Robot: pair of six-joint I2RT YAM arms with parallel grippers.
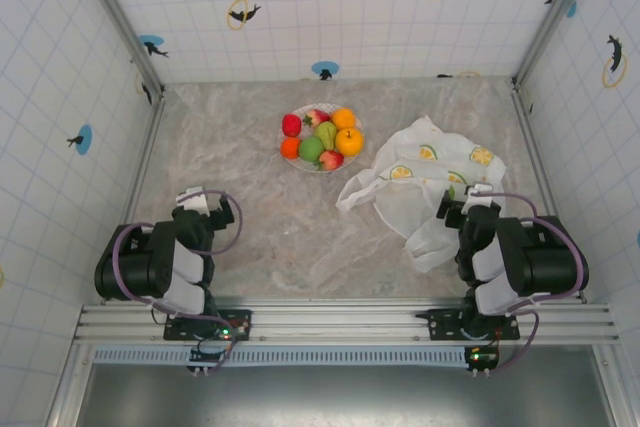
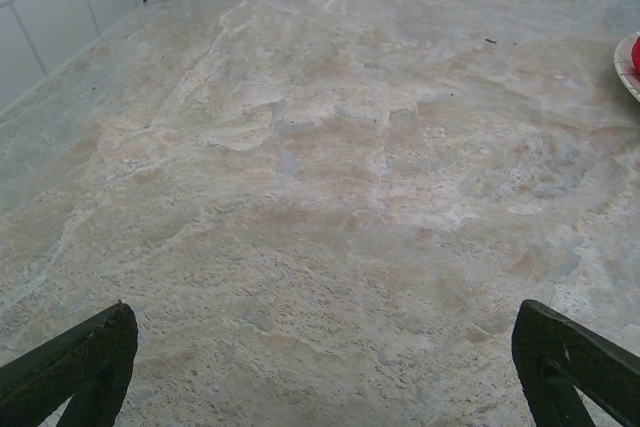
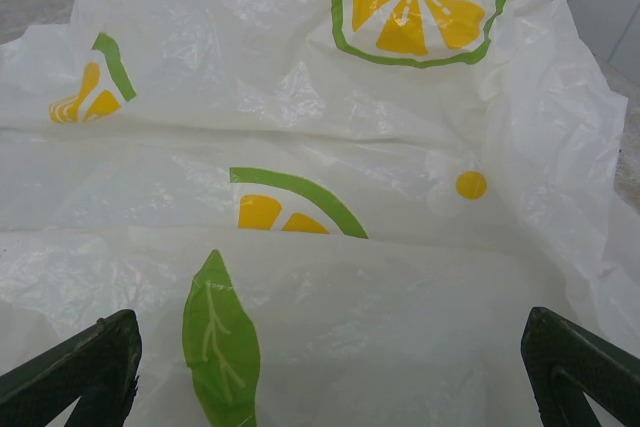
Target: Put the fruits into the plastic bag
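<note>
One plate (image 1: 303, 108) carried eight fruits (image 1: 320, 137), as far as the pile could be counted: three red fruits (image 1: 291, 125), three orange fruits (image 1: 343, 118) and two green fruits (image 1: 311, 149). One bag (image 1: 425, 182) lay on the one table (image 1: 250, 227). Two arms stood at the near edge, one left arm (image 1: 150, 262) and one right arm (image 1: 530, 257). Each ended in one two-fingered gripper, the left gripper (image 2: 322, 315) and the right gripper (image 3: 328, 319). From the right wrist, the bag showed three printed citrus slices (image 3: 415, 7), one leaf (image 3: 220, 347) and one dot (image 3: 471, 185).
</note>
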